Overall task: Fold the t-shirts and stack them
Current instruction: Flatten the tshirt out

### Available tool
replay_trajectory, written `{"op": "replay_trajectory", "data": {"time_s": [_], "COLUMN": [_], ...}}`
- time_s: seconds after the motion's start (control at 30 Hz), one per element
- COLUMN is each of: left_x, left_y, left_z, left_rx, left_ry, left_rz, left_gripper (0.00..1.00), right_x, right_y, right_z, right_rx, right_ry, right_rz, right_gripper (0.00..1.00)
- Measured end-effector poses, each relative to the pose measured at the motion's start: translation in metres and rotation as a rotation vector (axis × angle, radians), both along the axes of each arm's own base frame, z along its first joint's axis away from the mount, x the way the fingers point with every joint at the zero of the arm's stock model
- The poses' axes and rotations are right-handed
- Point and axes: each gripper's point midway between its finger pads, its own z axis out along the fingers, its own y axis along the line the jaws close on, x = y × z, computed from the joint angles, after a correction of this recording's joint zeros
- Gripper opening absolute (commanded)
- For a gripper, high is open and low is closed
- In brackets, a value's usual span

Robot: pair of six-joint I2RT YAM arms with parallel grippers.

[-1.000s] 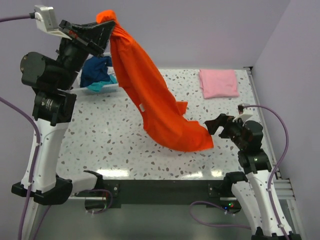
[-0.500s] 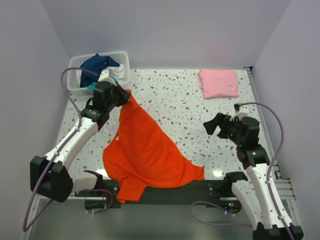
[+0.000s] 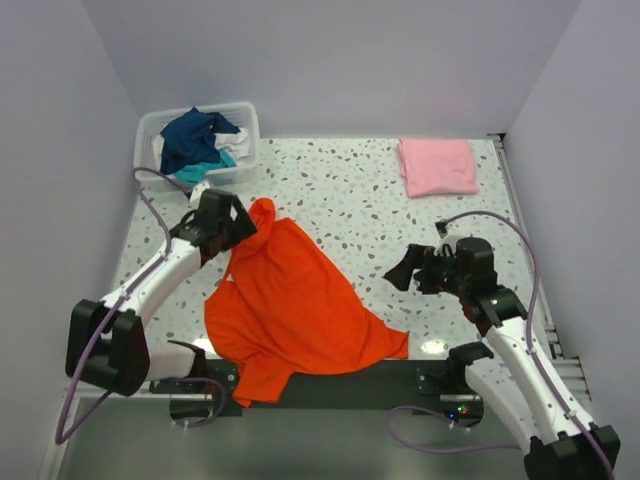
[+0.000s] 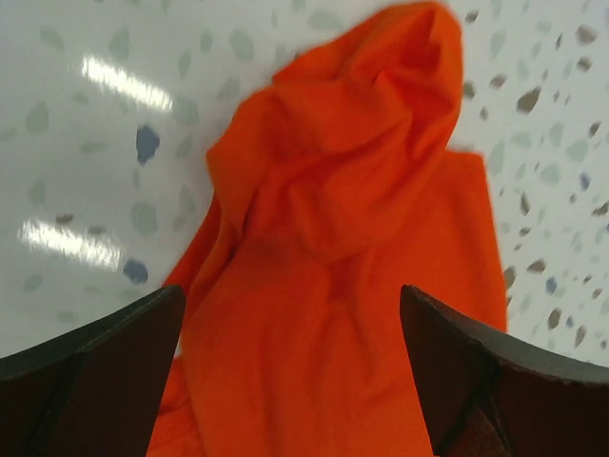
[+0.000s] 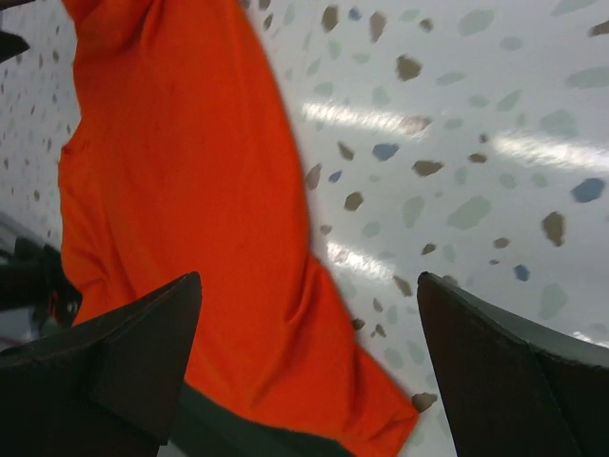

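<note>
My left pincer (image 3: 238,222) gapes wide at 11 o'clock of the orange-red shirt (image 3: 290,310); my right pincer (image 3: 402,274), wide too, at 3 o'clock.

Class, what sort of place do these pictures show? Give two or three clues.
Probably a robotics lab test cell: a left arm and right arm bolted to a speckled table, plain walls enclosing it, and a basket of shirts.

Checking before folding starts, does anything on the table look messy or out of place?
Yes. The orange shirt lies rumpled and askew. It is bunched into a peak beside the open left hand, and its near corner spills over the front edge of the table. The pink shirt sits neatly folded.
</note>
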Motion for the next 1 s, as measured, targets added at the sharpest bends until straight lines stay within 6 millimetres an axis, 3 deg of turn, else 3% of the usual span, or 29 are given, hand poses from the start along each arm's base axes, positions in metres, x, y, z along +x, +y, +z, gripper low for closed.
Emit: {"op": "replay_trajectory", "data": {"time_s": [0.13,0.2,0.33,0.43,0.53,0.67,0.87,1.0], "left_x": [-0.072,-0.096,-0.128,-0.136,-0.12,-0.093,-0.037,0.014], "left_y": [-0.013,-0.017,-0.02,-0.024,-0.034,-0.045,-0.066,-0.083], "left_z": [-0.039,-0.051,-0.074,-0.091,-0.089,-0.088,-0.088,-0.086], "left_rx": [-0.027,-0.052,-0.086,-0.096,-0.115,-0.108,-0.087,-0.07], "left_ry": [0.114,0.15,0.203,0.266,0.248,0.247,0.231,0.204], "left_rz": [-0.075,-0.105,-0.152,-0.172,-0.19,-0.198,-0.233,-0.251], "left_gripper": [1.0,1.0,1.0,1.0,1.0,1.0,1.0,1.0], "right_x": [-0.032,-0.053,-0.083,-0.085,-0.073,-0.033,0.047,0.091], "right_y": [0.049,0.075,0.113,0.126,0.131,0.136,0.087,0.056], "right_z": [-0.018,-0.032,-0.068,-0.094,-0.11,-0.11,-0.109,-0.109], "right_rx": [-0.019,-0.056,-0.129,-0.183,-0.229,-0.219,-0.164,-0.163], "right_ry": [0.088,0.133,0.245,0.318,0.357,0.344,0.346,0.348], "right_rz": [0.214,0.335,0.487,0.496,0.448,0.331,0.037,-0.106], "right_gripper": [0.99,0.99,0.99,0.99,0.99,0.99,0.99,0.99]}}
